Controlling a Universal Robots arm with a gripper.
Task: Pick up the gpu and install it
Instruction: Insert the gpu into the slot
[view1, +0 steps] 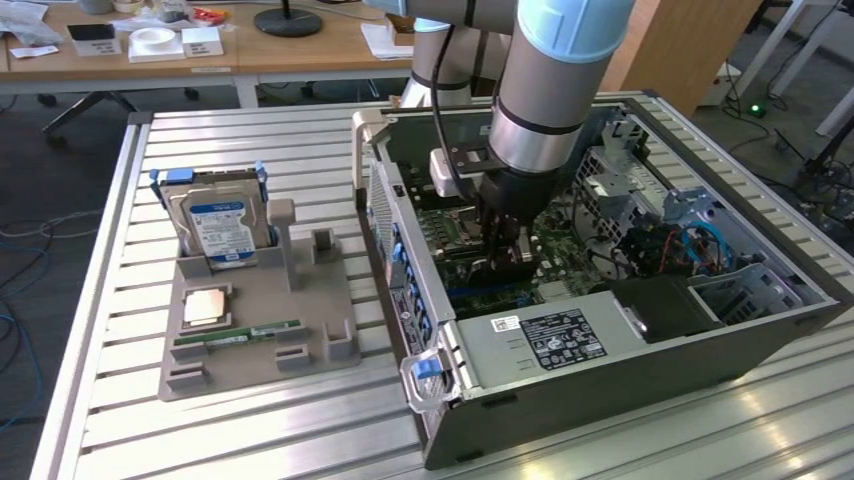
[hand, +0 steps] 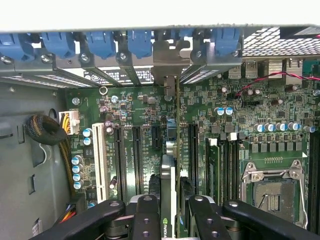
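Observation:
The gpu (hand: 169, 175) stands on edge over the motherboard (hand: 235, 115), in line with the long expansion slots. Its metal end bracket (hand: 167, 62) sits in the row of rear panel openings, under the blue clips. My gripper (hand: 170, 212) is shut on the card's top edge, one black finger on each side. Whether the card is fully down in its slot I cannot tell. In the exterior view the gripper (view1: 511, 262) reaches straight down into the open computer case (view1: 601, 400), near the case's side on the exterior view's left.
On the exterior view's left, a grey holder (view1: 254, 370) carries a blue-labelled hard drive (view1: 220, 230), a processor chip (view1: 204, 307) and a green memory stick (view1: 240, 333). Inside the case are an empty processor socket (hand: 272, 192), cables (view1: 681, 245) and the power supply (view1: 561, 340).

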